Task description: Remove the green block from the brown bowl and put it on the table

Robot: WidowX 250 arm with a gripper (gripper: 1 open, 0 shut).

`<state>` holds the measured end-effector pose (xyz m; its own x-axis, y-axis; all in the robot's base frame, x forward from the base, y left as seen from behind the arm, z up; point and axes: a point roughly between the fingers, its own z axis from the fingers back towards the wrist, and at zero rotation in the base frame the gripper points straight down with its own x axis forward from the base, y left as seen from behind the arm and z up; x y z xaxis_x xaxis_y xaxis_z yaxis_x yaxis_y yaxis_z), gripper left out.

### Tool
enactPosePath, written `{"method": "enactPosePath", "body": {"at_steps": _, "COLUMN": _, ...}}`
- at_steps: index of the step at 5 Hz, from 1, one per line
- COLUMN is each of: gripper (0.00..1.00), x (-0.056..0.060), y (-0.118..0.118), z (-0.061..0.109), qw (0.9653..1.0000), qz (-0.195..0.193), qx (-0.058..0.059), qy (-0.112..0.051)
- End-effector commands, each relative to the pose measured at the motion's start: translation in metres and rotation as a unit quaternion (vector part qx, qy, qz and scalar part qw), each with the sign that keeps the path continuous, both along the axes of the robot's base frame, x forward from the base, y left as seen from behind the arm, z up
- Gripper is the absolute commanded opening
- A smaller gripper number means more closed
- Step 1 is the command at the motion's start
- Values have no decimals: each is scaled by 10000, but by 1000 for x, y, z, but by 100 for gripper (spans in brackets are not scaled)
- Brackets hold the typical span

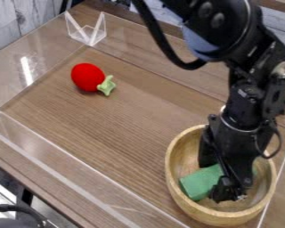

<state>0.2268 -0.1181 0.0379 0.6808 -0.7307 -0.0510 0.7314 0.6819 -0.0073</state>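
The brown bowl (187,204) sits at the near right corner of the table (121,120). Inside it lies the green block (202,183), a mint-green slab tilted against the bowl's inner slope. My black gripper (228,181) points straight down into the bowl with its jaws open, its fingers reaching to the block's right end. One fingertip (233,190) sits beside the block; whether it touches the block I cannot tell. The far part of the block is hidden behind the gripper.
A red toy (86,77) with a small green leaf (108,86) lies at the left middle of the table. Low clear acrylic walls (85,29) edge the tabletop, near the bowl too.
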Motion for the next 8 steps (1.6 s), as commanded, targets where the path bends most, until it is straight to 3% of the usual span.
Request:
{"method": "enactPosePath", "body": {"at_steps": 1, "gripper": 100, "x": 12, "y": -8, "z": 26, "qw": 9994, "qz": -170, "qx": -27, "qy": -312}}
{"method": "enactPosePath", "body": {"at_steps": 2, "gripper": 100, "x": 20, "y": -14, "z": 37, "qw": 9989, "qz": -241, "qx": 3, "qy": -412}}
{"method": "enactPosePath", "body": {"at_steps": 5, "gripper": 100, "x": 22, "y": 1, "z": 9, "qw": 9971, "qz": 656, "qx": -52, "qy": -371}}
{"method": "enactPosePath", "body": {"at_steps": 6, "gripper": 100, "x": 15, "y": 2, "z": -3, "qw": 9977, "qz": 599, "qx": -73, "qy": -315}}
{"method": "enactPosePath", "body": {"at_steps": 7, "gripper": 0, "x": 9, "y": 3, "z": -9, "qw": 9980, "qz": 548, "qx": -56, "qy": -315}}
{"method": "enactPosePath", "body": {"at_steps": 8, "gripper": 0, "x": 15, "y": 5, "z": 13, "qw": 9978, "qz": 471, "qx": 24, "qy": -460}}
